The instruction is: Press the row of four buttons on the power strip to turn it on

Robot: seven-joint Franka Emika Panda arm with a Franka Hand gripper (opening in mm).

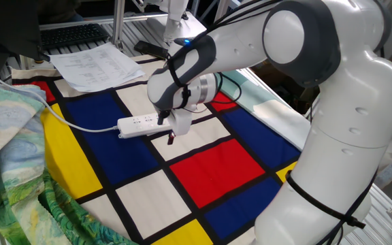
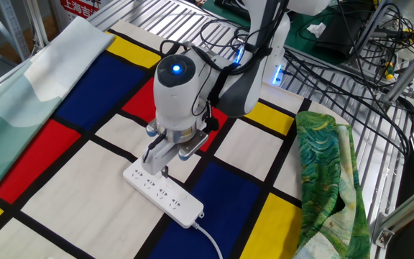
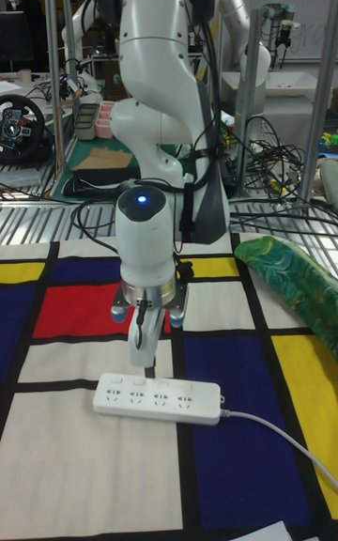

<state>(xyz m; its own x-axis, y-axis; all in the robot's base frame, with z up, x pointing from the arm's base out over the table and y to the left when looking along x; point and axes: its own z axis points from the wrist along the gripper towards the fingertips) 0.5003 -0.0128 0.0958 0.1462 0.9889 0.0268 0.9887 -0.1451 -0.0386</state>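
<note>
The white power strip lies flat on a coloured-squares cloth, and its white cable leaves from one end. In the tall view the row of four buttons shows as small bumps along the strip's far edge. My gripper points straight down, with its dark tip right at that edge, near the end away from the cable. No view shows whether the tip touches a button. No view gives a clear look at the gap between the fingertips.
The strip's cable runs off to the left. A green patterned cloth is bunched at the table's side. Printed papers and a keyboard lie at the back. A pale teal sheet borders the mat.
</note>
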